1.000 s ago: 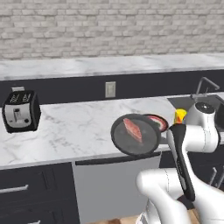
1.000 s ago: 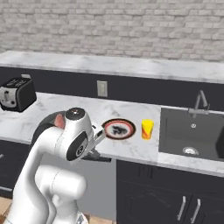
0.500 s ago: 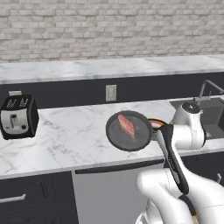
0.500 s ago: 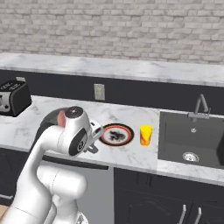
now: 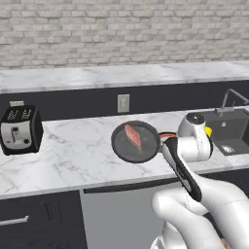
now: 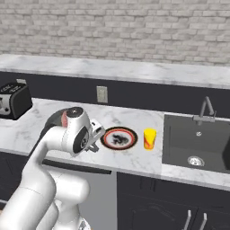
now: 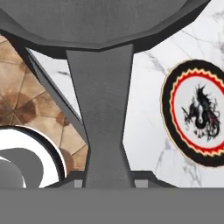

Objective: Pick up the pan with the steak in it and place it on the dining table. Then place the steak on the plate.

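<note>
Above the marble table (image 5: 73,155), the pan (image 5: 135,141) hangs in the air with the steak (image 5: 132,136) lying flat inside it, a little toward its far left. The pan's straight handle (image 7: 103,118) runs back to the gripper (image 5: 171,146); in the hand view the handle fills the middle and reaches the bottom edge, so the gripper appears clenched on it, though the fingertips themselves are hidden.

Just beside the pan, on its right, the plate (image 6: 119,138) sits flat on the table, its red rim, dark ring and white centre with a dark inky figure clear in the hand view (image 7: 196,118). A yellow cup (image 6: 149,138) stands upright near the plate, between it and the sink (image 6: 197,146), which is sunk into the counter with a faucet (image 6: 204,112) at its back. A toaster (image 5: 19,130) stands well apart at the left end of the table.

Below the white, grey-veined top are dark navy cabinets (image 5: 39,221) and a grey panel (image 5: 116,214). A wall outlet (image 5: 123,103) is set in the dark backsplash, a second marble ledge (image 5: 121,75) runs above it, and a pale brick wall (image 5: 121,29) rises behind. Brown tiled floor (image 7: 26,105) shows past the table's edge. No writing can be read.
</note>
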You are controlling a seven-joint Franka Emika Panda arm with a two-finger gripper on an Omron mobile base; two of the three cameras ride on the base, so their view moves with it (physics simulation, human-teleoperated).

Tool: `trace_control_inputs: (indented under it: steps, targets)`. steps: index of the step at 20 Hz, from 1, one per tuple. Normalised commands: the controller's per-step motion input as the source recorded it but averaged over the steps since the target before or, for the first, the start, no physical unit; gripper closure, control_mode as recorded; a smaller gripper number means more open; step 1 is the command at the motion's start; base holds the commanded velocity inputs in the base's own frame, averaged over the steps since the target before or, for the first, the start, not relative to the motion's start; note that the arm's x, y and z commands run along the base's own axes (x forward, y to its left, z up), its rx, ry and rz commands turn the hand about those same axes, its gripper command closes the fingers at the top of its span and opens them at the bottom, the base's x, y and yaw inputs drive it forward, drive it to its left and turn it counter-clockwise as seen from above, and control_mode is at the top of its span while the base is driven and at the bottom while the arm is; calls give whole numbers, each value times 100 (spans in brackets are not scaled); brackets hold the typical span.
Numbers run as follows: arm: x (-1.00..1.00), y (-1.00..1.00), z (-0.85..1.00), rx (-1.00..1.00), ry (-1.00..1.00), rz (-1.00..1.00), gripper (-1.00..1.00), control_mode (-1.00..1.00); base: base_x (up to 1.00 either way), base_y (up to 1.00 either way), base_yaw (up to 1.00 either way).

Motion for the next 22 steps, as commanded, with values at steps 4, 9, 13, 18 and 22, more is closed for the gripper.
trace_control_inputs:
  steps: [4, 9, 13, 18, 22]
  targets:
    - [16, 6, -6, 0, 3, -3, 100, -100, 0, 0, 0]
    - [19, 10, -21, 0, 10, -2, 100, -100, 0, 0, 0]
    - [6, 10, -29, 2, 16, 0, 100, -100, 0, 0, 0]
    - [0, 6, -6, 2, 3, 0, 100, -100, 0, 0, 0]
    - [0, 0, -33, 3, 3, 0, 100, -100, 0, 0, 0]
